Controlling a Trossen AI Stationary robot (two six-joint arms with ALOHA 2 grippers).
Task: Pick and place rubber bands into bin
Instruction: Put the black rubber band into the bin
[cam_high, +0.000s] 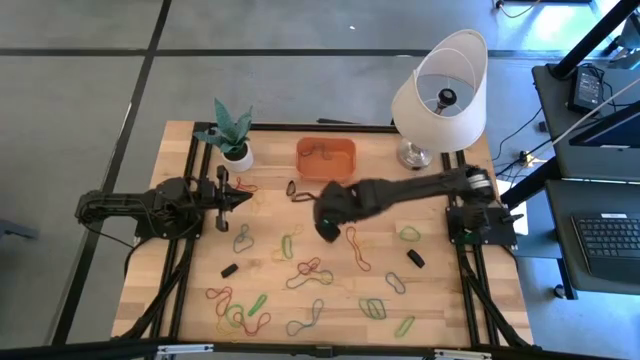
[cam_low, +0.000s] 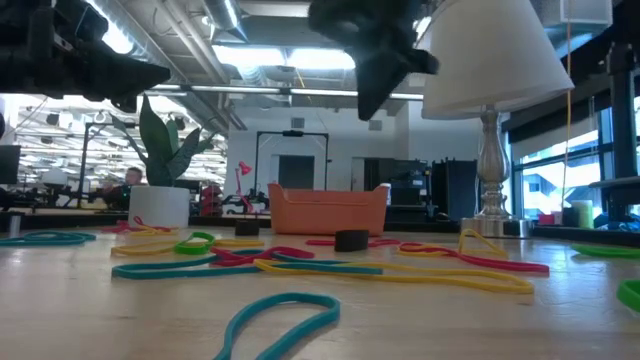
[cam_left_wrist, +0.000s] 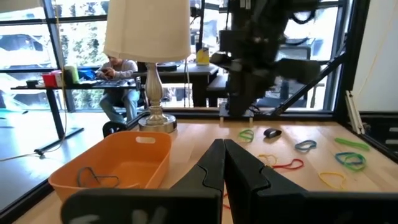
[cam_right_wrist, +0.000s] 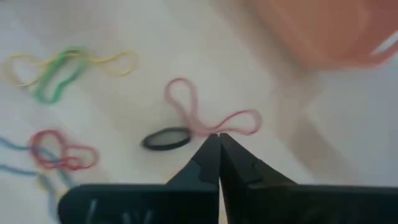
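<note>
Step in hand: pick. The right gripper (cam_right_wrist: 219, 138) is over the middle of the table, at about 6 o'clock from the orange bin (cam_high: 325, 157); its fingers are pressed together. Their tips are well above a red figure-eight rubber band (cam_right_wrist: 211, 118), with a black band (cam_right_wrist: 166, 139) just beside it. The low view shows this gripper raised above the table. The red band lies on the table, not between the tips; the wrist view is smeared.

The left gripper (cam_high: 240, 198) waits at 9 o'clock of the table, fingers closed on nothing visible.

The bin stands at 12 o'clock, beside the lamp (cam_high: 440, 95), and already contains at least one dark band (cam_left_wrist: 96, 179). Many bands remain scattered from the centre to 6 o'clock.

Next move, in my judgement: move away to the right, leaving the red band on the table.

Hidden: the right arm covers the table below it in the high view, including the pick point.
</note>
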